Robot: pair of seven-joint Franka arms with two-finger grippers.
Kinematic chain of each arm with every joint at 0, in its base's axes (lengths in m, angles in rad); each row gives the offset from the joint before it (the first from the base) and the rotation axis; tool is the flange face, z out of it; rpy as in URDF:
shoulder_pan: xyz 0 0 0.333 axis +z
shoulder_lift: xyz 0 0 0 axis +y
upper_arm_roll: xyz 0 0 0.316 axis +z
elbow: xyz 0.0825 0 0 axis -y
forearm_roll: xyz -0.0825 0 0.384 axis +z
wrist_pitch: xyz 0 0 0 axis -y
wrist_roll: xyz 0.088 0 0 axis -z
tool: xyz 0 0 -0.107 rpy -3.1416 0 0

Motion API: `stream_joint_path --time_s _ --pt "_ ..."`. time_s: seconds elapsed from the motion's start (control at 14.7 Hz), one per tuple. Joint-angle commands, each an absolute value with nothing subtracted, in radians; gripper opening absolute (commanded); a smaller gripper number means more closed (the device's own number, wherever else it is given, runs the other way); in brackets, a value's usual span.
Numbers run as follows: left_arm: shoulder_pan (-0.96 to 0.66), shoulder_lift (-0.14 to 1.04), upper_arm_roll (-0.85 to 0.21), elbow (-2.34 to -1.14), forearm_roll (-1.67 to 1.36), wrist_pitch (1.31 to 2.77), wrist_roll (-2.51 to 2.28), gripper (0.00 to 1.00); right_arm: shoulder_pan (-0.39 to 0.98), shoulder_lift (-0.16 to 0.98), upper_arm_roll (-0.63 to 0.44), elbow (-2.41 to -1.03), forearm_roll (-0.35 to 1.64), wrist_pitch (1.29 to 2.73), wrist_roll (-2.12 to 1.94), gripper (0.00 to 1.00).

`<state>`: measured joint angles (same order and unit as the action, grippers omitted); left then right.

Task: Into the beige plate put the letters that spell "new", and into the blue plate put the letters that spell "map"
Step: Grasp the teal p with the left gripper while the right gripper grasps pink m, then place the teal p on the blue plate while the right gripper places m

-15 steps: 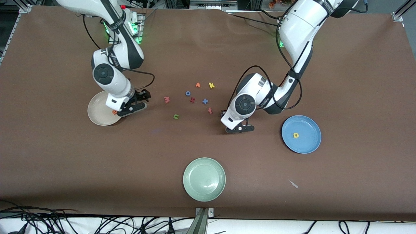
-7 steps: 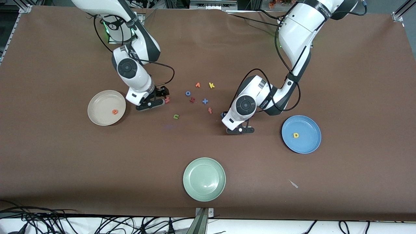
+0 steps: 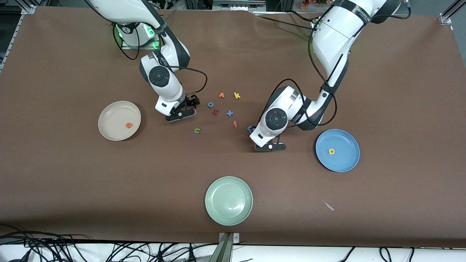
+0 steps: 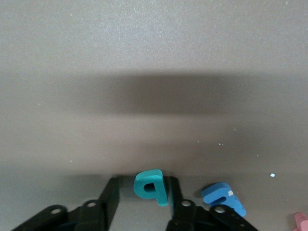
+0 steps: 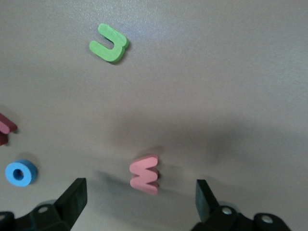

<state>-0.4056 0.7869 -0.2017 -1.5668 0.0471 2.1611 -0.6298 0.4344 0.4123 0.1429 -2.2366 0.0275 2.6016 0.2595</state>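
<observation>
My right gripper hangs low and open, its fingers wide either side of the pink "w". The green "n" lies nearer the camera. The orange "e" lies in the beige plate. My left gripper is down at the table with the teal "a" between its fingers, against one finger and apart from the other. The blue "m" lies just outside that gripper. The yellow "p" rests in the blue plate.
Loose letters between the arms: orange "v", yellow "k", blue "o", dark red letter, blue "x", red letter. A pale green plate sits near the front edge.
My right gripper has travelled from the beige plate toward the letter cluster and now stands over the pink "w". The left arm has barely shifted.
</observation>
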Motion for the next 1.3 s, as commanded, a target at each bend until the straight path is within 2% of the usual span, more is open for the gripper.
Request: stream_joint_path --time_s 0.0,0.07,0.14,0.27,0.41,0.75,0.96,1.23 --pt "-0.402 0.796 -0.204 -1.574 0.071 2.184 -0.615 0.42 0.445 0.425 0.141 -2.237 0.028 2.629 0.264 0.96" --pt "-0.402 0.795 -0.204 -1.574 0.072 2.184 -0.615 0.36 0.446 0.429 0.141 -2.237 0.028 2.631 0.265 0.93" --pt "-0.402 0.795 -0.204 -1.574 0.071 2.184 -0.615 0.25 0.446 0.434 0.141 -2.237 0.028 2.631 0.265 0.89" --pt "-0.391 0.787 -0.204 -1.572 0.071 2.174 -0.614 0.13 0.446 0.437 0.141 -2.238 0.026 2.631 0.262 0.69" --pt "-0.371 0.755 -0.203 -1.563 0.071 2.137 -0.604 0.09 0.446 0.439 0.141 -2.237 0.028 2.631 0.262 0.52" --pt "-0.207 0.649 -0.209 -1.552 0.069 1.942 -0.309 0.1 0.443 0.445 0.14 -2.232 0.028 2.634 0.264 0.21" --pt "-0.105 0.637 -0.201 -1.557 0.083 1.878 -0.149 0.1 0.436 0.436 0.137 -2.206 0.028 2.62 0.253 0.03" --pt "-0.019 0.661 -0.202 -1.574 0.179 1.879 -0.089 0.1 0.434 0.382 0.052 -2.074 0.028 2.314 0.172 0.0"
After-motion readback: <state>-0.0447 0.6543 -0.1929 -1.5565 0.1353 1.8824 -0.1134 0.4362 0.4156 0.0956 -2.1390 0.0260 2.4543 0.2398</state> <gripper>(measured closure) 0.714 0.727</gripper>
